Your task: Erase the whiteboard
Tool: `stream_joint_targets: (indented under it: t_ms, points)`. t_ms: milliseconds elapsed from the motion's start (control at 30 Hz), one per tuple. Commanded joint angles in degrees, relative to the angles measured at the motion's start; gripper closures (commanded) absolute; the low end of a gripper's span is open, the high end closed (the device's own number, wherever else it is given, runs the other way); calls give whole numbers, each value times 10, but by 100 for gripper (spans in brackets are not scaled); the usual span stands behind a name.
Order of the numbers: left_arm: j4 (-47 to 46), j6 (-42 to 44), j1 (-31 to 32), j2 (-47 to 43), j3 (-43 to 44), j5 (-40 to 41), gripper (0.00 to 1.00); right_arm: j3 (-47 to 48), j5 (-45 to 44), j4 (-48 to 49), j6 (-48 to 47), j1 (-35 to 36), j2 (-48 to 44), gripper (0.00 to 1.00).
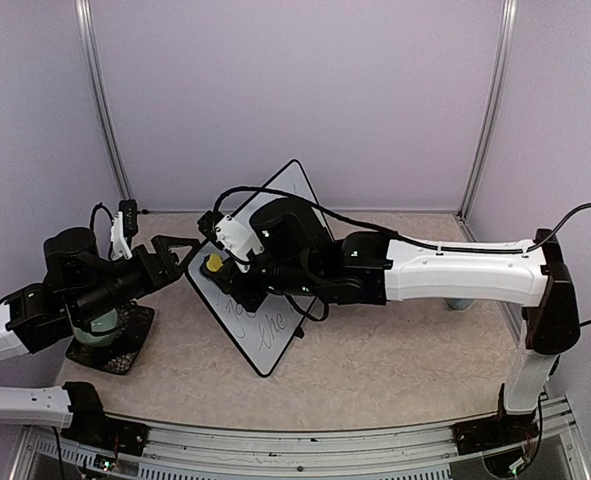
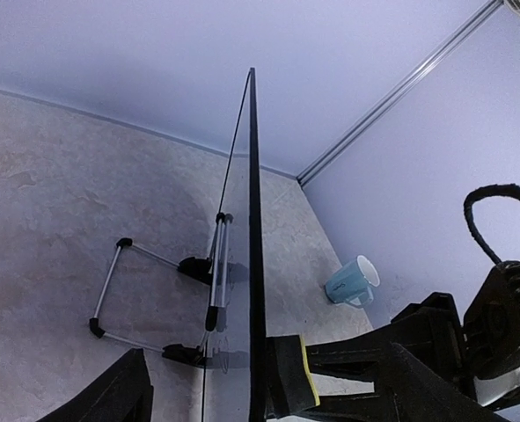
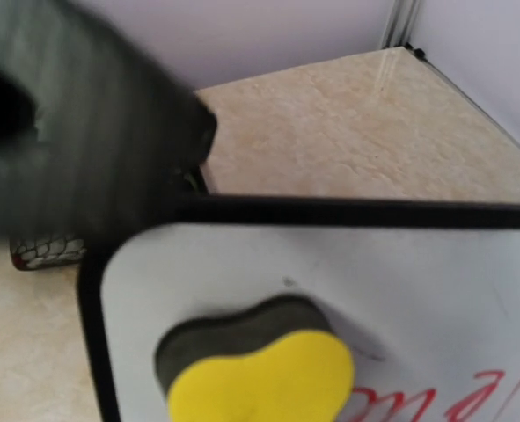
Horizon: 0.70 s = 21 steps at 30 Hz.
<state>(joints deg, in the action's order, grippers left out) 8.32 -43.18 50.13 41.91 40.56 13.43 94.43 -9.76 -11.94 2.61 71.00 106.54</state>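
Handwriting (image 1: 265,322) is noted toward the near end of the one whiteboard (image 1: 280,195), propped diagonally mid-table. Just beyond it, one yellow eraser (image 3: 260,374) is pressed to the face, clamped in the right gripper (image 1: 218,264). The left gripper (image 1: 173,257) is spread open at the board's far-left edge, empty.
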Motion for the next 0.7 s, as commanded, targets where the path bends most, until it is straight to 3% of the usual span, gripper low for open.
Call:
stream_joint_targets:
  t_ms: [0, 233, 667]
  points:
    - [30, -21, 23, 9, 14, 64, 15, 31, -49, -17, 7, 12, 20, 90]
    - [10, -30, 30, -5, -11, 64, 16, 30, -86, -18, 14, 16, 32, 90]
    - [-4, -33, 30, 2, -25, 54, 32, -10, -97, -13, 23, 19, 21, 95]
